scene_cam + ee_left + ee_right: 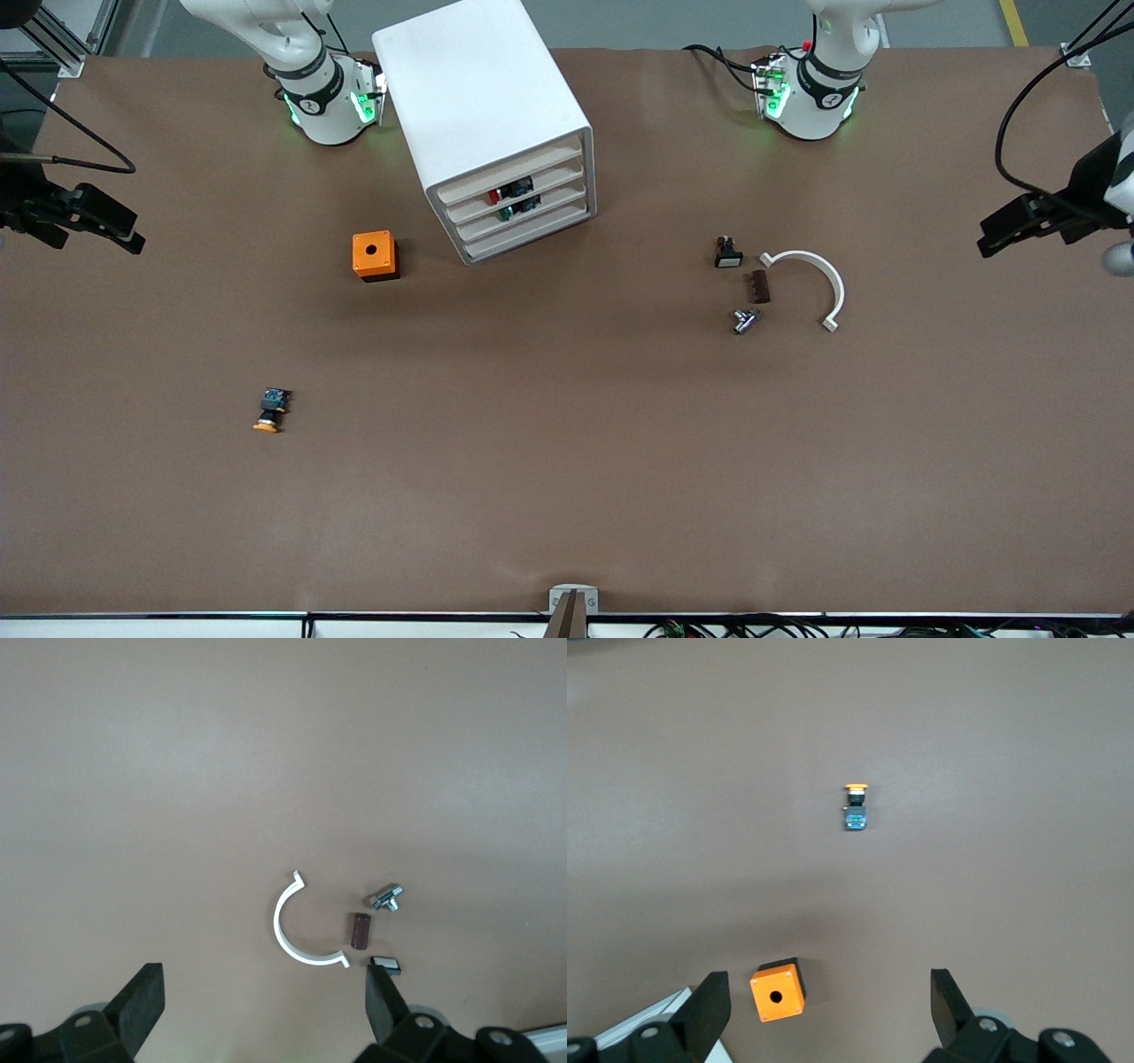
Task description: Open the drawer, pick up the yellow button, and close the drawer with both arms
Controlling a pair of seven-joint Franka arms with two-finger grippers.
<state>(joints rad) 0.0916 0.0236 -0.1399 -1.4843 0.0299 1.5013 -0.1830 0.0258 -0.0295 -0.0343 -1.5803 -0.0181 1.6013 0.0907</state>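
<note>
The white cabinet (483,106) stands between the arms' bases, and its topmost drawer (507,170) looks shut. The button (271,411), with orange cap, black body and blue rear, lies on the bare table nearer the front camera than the orange cube, toward the right arm's end; it also shows in the right wrist view (855,806). My right gripper (124,235) (828,992) is open and empty, high over its end of the table. My left gripper (992,241) (264,992) is open and empty, high over the other end.
An orange cube with a hole (375,255) (778,990) sits beside the cabinet. Toward the left arm's end lie a black button with white face (727,253), a brown block (760,286), a metal part (745,320) and a white curved clip (811,283) (297,930).
</note>
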